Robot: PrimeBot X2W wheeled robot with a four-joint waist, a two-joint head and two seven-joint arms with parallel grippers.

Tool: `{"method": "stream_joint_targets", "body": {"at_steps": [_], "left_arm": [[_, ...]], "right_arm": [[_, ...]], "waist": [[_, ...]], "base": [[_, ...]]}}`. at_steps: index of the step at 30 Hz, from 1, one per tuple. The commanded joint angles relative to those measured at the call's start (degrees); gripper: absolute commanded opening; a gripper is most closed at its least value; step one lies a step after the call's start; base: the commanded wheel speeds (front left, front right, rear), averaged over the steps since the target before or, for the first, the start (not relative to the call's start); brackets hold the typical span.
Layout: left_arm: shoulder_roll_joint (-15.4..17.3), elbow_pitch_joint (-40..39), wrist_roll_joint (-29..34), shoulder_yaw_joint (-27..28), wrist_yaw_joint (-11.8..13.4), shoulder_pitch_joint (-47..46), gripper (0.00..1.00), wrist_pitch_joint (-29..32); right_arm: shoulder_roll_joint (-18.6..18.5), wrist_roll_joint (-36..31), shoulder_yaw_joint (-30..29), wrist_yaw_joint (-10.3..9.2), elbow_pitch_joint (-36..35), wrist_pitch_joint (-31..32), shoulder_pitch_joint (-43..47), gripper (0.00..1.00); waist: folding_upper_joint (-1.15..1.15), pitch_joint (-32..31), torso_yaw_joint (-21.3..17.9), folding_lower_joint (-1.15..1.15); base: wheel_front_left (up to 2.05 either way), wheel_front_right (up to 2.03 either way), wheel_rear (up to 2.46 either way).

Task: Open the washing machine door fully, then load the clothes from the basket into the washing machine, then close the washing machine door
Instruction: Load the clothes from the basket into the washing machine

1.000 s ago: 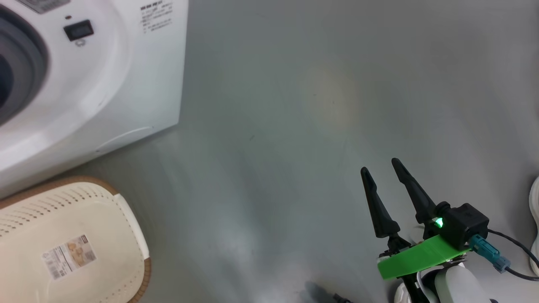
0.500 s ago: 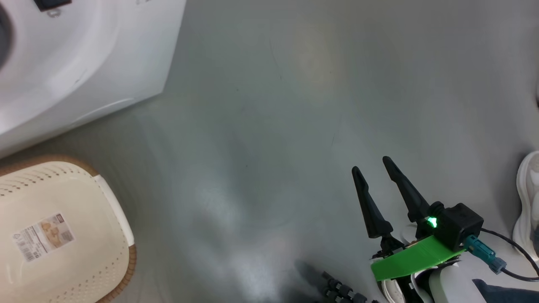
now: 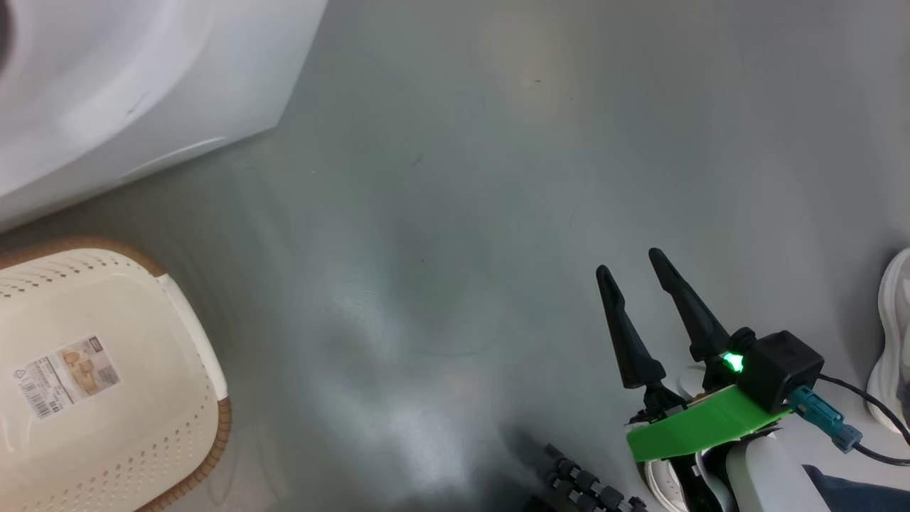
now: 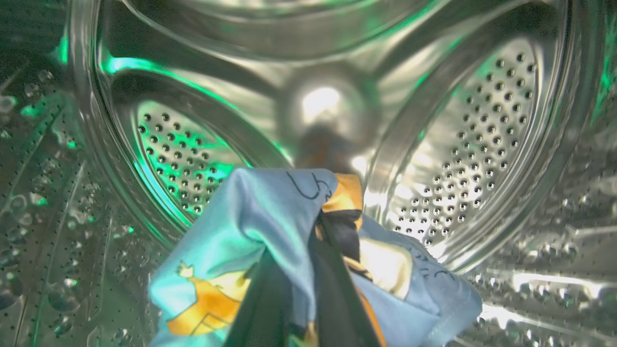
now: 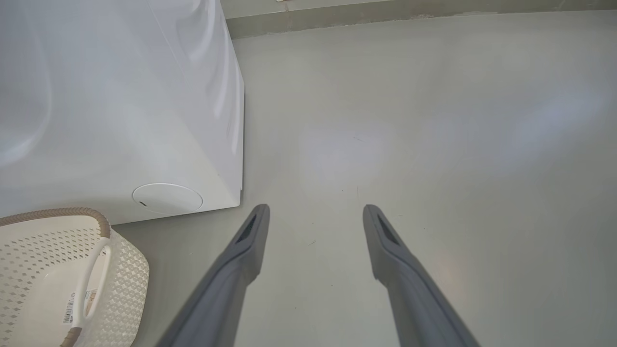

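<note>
My left gripper (image 4: 308,270) is inside the washing machine's steel perforated drum (image 4: 482,125), shut on the clothes (image 4: 260,217), a light blue bundle with orange figures that hangs around its fingers. The white washing machine (image 3: 106,85) fills the head view's upper left. The cream basket (image 3: 178,398) stands on the floor at the lower left, with just a label on its bottom. My right gripper (image 3: 628,262) is open over bare floor at the lower right, holding nothing. The right wrist view shows that gripper (image 5: 315,208) beside the machine (image 5: 120,96) and the basket (image 5: 125,274). The washing machine door is out of view.
A grey floor (image 3: 462,178) stretches right of the machine. A person's white shoe (image 3: 892,341) is at the right edge. A black ribbed part (image 3: 583,483) lies at the bottom edge. The machine's round lower cover (image 5: 167,198) faces the basket.
The head camera has tilted and turned, so the machine and the basket have slid up and left in the picture. The right gripper stays open in about the same pose.
</note>
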Motion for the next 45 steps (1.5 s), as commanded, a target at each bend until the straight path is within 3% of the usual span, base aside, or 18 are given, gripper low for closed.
{"method": "stream_joint_targets", "body": {"at_steps": [1, 2, 4, 6, 7, 8, 9, 18, 23, 36, 45], "left_arm": [[2.2, -0.3, 1.1, -0.2, -0.5, 0.6, 0.22, -0.2], [2.0, 1.1, 1.1, -0.2, -0.5, 0.4, 0.31, -0.2], [2.0, 2.3, 1.4, -0.5, -0.7, 0.1, 0.34, -0.2], [1.8, 5.2, 1.6, -0.9, -0.7, -0.7, 0.46, -0.2], [1.8, 6.3, 1.9, -1.3, -0.8, -1.0, 0.64, -0.2], [1.7, 7.0, 2.1, -1.5, -0.9, -1.4, 0.91, -0.2], [1.5, 7.9, 2.1, -1.5, -0.8, -1.6, 1.00, -0.2], [-0.2, 21.9, 3.2, -3.8, 0.1, -2.9, 1.00, 1.7], [-1.2, 25.7, 2.8, -4.3, 0.1, -3.0, 1.00, 1.1], [-4.3, 26.7, 2.0, -5.4, 0.6, 0.5, 1.00, -0.2], [-6.3, 24.0, 1.5, -5.6, 2.3, 4.9, 1.00, -0.2]], "right_arm": [[-0.8, 0.4, 1.0, 0.09, -0.8, -0.3, 0.4, 1.00], [-0.8, 0.3, 1.0, 0.09, -0.7, -0.3, 0.3, 1.00], [-0.8, 0.3, 1.0, 0.09, -0.6, -0.3, 0.2, 1.00], [-0.8, 0.1, 0.9, 0.09, -0.4, -0.3, 0.1, 1.00], [-0.8, 0.0, 0.8, 0.09, -0.3, -0.3, 0.1, 1.00], [-0.8, 0.0, 0.7, 0.09, -0.3, -0.3, 0.1, 1.00], [-0.8, -0.1, 0.6, 0.09, -0.2, -0.3, 0.1, 1.00], [-0.8, -0.8, 0.1, 0.09, 0.8, -0.3, 0.4, 1.00], [-0.8, -1.2, -0.1, 0.09, 1.4, -0.3, 0.6, 1.00], [-0.8, -1.2, -0.1, 0.09, 2.2, -0.3, 0.9, 1.00], [-0.8, -0.9, -0.2, 0.09, 3.1, -0.3, 0.4, 1.00]], "waist": [[0.00, -0.3, 0.3, 0.00], [0.00, -0.6, 0.5, 0.00], [0.00, -0.7, 0.6, 0.00], [0.00, -1.2, 0.8, 0.00], [0.00, -1.5, 1.0, 0.00], [0.00, -1.8, 1.1, 0.00], [0.00, -2.0, 1.3, 0.00], [0.00, -5.4, 2.7, 0.00], [0.00, -7.1, 3.2, 0.00], [0.00, -11.3, 4.6, 0.00], [0.00, -14.2, 6.0, 0.00]], "base": [[0.00, 0.00, 0.00], [0.00, 0.00, 0.00], [0.00, 0.00, 0.00], [0.00, 0.00, 0.00], [0.00, 0.00, 0.00], [0.00, 0.00, 0.00], [0.00, 0.00, 0.00], [0.00, 0.00, 0.00], [0.00, 0.00, 0.00], [0.00, 0.00, 0.00], [0.00, 0.00, 0.00]]}}
